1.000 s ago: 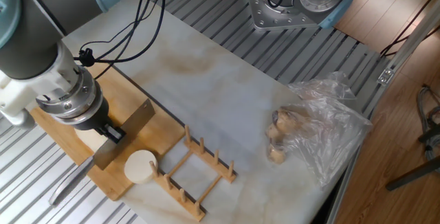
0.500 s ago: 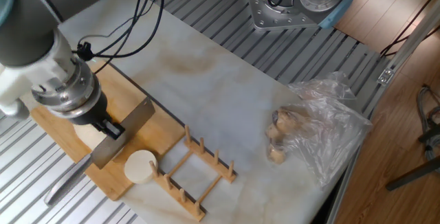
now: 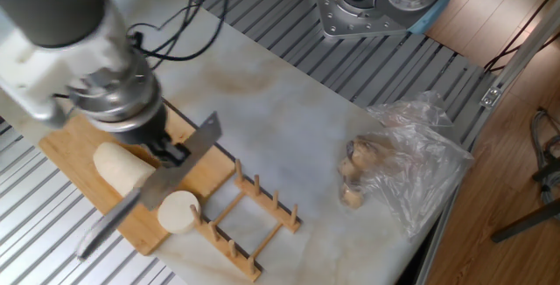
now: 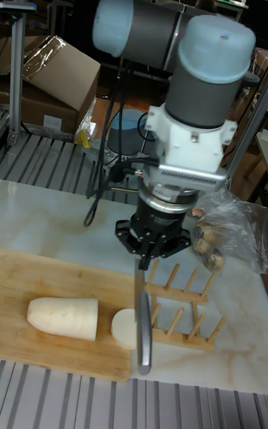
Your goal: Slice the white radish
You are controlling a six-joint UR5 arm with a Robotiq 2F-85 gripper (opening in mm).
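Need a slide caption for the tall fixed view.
End effector holds knife above cut white radish on cutting board.

arm (image 3: 61,23): motion-blurred | claw (image 3: 172,154) fingertips: gripping knife (image 3: 153,189)

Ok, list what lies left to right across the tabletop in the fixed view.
Radish stub → cut radish slice → wooden rack → plastic bag of brownish lumps. The knife and hand overlap the radish, so they are left out.

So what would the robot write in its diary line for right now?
gripper: shut on knife | knife: lifted above cutting board | white radish: on board | cut piece: beside it
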